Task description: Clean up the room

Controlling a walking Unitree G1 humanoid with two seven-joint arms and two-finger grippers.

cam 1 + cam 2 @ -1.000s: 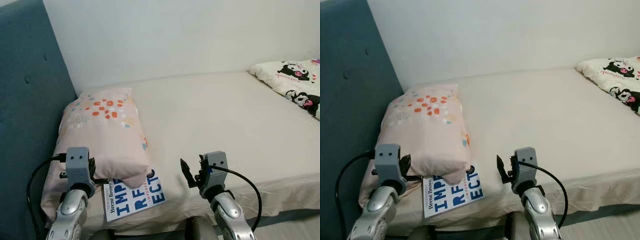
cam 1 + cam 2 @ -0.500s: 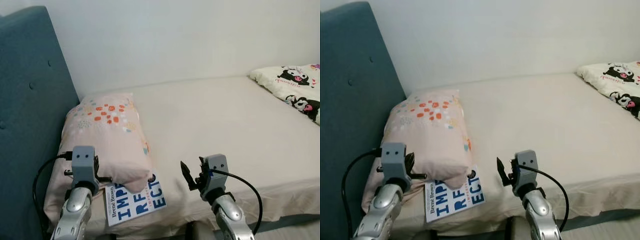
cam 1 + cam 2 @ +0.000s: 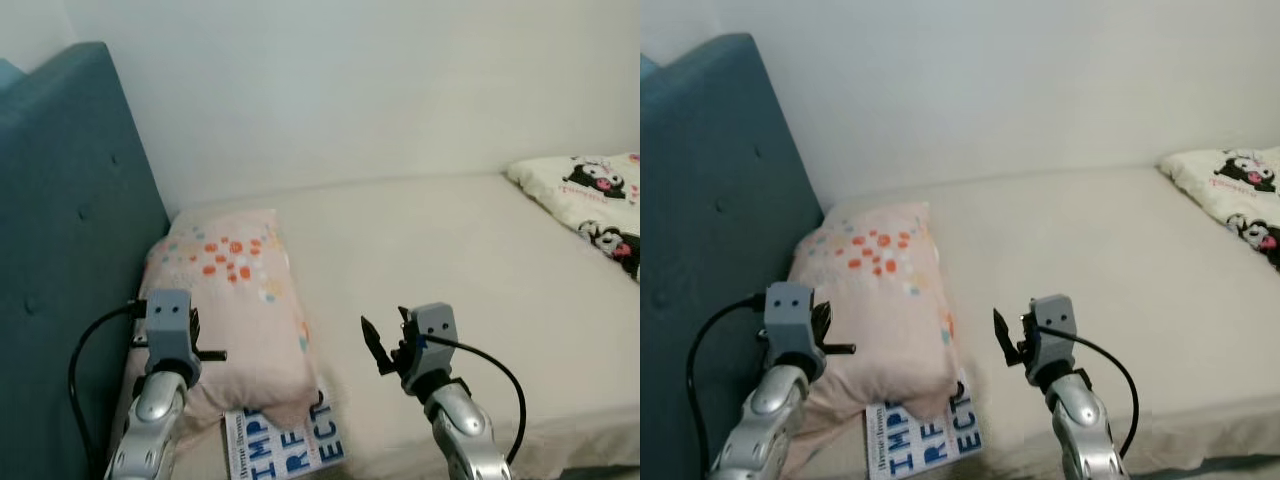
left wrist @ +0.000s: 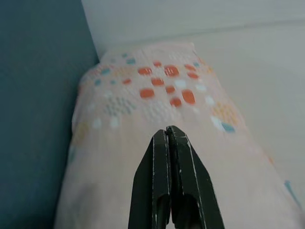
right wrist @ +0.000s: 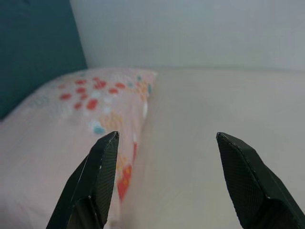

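Both tools hover over the bed's [image 3: 470, 250] near edge: left tool [image 3: 212, 354] pressed together, right tool [image 5: 162, 179] spread wide. Below and between them, a book [image 3: 290, 450] lies half under the dotted pillow [image 3: 235, 310]. Likely a pickup approach; right tool must drop toward the book.

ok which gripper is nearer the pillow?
Left. The left gripper hovers shut directly over the pillow; the right gripper is open over bare mattress beside it.

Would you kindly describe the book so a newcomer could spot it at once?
Start at the teal headboard and follow the pink spotted pillow to the bed's near edge. The book pokes out from under it, the one item with big blue letters on a white cover.
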